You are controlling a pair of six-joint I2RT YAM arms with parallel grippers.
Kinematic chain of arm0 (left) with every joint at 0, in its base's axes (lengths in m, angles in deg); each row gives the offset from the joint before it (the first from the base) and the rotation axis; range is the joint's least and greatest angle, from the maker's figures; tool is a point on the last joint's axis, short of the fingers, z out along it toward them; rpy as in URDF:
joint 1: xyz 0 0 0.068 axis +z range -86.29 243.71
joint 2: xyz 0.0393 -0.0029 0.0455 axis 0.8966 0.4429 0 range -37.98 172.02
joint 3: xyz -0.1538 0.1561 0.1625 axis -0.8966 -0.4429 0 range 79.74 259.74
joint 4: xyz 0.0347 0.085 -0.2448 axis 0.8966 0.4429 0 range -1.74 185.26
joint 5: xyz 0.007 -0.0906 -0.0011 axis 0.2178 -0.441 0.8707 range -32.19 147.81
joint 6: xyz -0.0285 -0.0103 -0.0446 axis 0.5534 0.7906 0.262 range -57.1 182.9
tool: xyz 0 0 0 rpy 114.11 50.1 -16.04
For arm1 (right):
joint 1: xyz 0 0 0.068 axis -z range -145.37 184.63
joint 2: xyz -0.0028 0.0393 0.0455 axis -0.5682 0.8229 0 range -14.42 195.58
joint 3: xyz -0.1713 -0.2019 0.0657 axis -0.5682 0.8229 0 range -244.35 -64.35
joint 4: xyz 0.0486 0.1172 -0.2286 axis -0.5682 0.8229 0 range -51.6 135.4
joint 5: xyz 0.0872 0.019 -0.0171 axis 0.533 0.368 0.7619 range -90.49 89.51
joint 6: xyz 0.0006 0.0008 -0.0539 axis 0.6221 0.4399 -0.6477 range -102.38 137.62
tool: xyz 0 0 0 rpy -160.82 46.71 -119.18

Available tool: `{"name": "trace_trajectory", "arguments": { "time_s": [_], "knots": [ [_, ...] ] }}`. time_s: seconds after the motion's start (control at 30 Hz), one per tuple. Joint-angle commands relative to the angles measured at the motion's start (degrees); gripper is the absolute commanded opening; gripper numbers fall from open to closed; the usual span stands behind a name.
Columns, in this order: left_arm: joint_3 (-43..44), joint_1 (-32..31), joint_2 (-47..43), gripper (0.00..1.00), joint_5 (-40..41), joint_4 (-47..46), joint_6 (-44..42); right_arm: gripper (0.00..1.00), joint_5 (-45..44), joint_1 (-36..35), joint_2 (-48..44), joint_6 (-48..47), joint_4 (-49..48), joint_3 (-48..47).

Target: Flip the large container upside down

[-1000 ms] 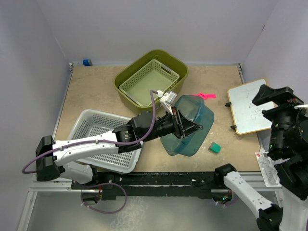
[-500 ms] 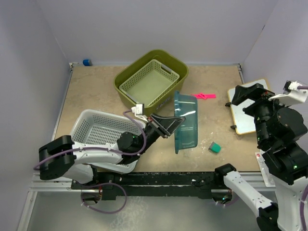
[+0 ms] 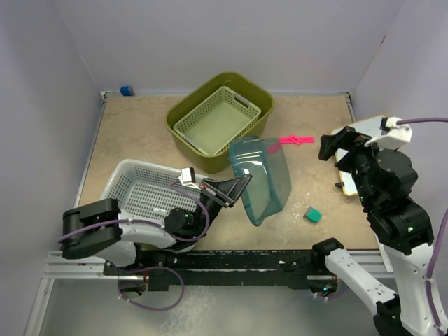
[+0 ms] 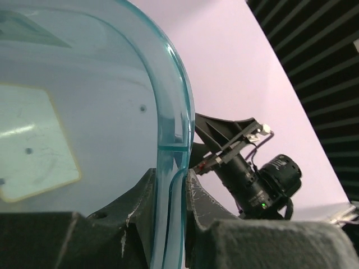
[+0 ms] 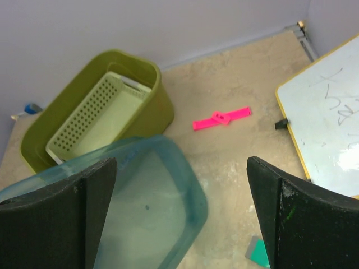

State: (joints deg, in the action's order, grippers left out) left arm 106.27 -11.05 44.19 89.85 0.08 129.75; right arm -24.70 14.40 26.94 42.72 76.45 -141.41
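Observation:
The large container is a clear teal plastic tub (image 3: 262, 178) near the table's middle, tipped over with its bottom facing up and to the right. My left gripper (image 3: 238, 183) is shut on its rim; in the left wrist view the rim (image 4: 171, 168) runs between the two dark fingers. The tub also shows in the right wrist view (image 5: 140, 207), low and left. My right gripper (image 5: 182, 213) is open wide and empty, raised high at the right side (image 3: 336, 143) above the whiteboard.
An olive bin (image 3: 220, 115) holding a pale basket stands at the back. A white mesh basket (image 3: 150, 199) lies under my left arm. A pink strap (image 3: 296, 139), a small green block (image 3: 312, 214) and a whiteboard (image 3: 346, 171) lie to the right.
My left gripper has drawn back to the left and rolled the tub further over, its bottom turning upward. My right arm has swung in leftward and lower.

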Motion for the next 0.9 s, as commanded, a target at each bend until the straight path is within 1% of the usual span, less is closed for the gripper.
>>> {"name": "trace_trajectory", "arguments": {
  "time_s": [0.0, 0.13, 0.27, 0.37, 0.4, 0.47, 0.53, 0.63, 0.77, 0.87],
  "knots": [
    [-4.08, -0.91, 8.06, 0.0, 10.85, -10.5, 5.35, 1.0, 2.49, -0.16, 0.54, 0.75, 2.19, 2.3],
    [-4.04, -0.28, 9.05, 0.0, 16.04, -10.51, 6.55, 1.0, 3.52, -0.16, -0.28, 1.88, 3.7, 4.54],
    [-3.99, 0.05, 9.13, 0.0, 15.59, -10.44, 4.72, 1.0, 4.08, -0.16, -0.74, 2.2, 4.8, 5.01],
    [-5.22, -0.53, 10.44, 0.0, 15.08, -10.43, 5.7, 1.0, 4.47, -0.16, -0.74, 2.32, 5.02, 5.22],
    [-5.9, -1.07, 10.79, 0.04, 15.47, -10.42, 5.82, 1.0, 4.74, -0.16, -0.69, 2.32, 5.09, 5.37],
    [-7.59, -1.96, 11.21, 0.2, 15.66, -10.42, 4.8, 1.0, 5.75, -0.16, -0.48, 2.44, 5.03, 5.74],
    [-9.95, -3.69, 11.44, 0.33, 17.43, -10.35, 3.42, 1.0, 6.88, -0.16, -0.35, 2.64, 4.96, 6.29],
    [-12.8, -6.55, 11.94, 0.47, 20.91, -10.34, 3.18, 1.0, 9.41, -0.16, -0.13, 3.94, 5.22, 8.07],
    [-14.62, -9.13, 11.8, 0.61, 23.9, -8.7, 2.92, 1.0, 7.86, -0.16, 0.76, 10.38, 9.22, 12.66],
    [-15.19, -9.97, 9.8, 0.66, 25.64, -3.93, 1.91, 1.0, 5.6, -0.16, 4.12, 16.71, 15.35, 15.07]
  ]
}}
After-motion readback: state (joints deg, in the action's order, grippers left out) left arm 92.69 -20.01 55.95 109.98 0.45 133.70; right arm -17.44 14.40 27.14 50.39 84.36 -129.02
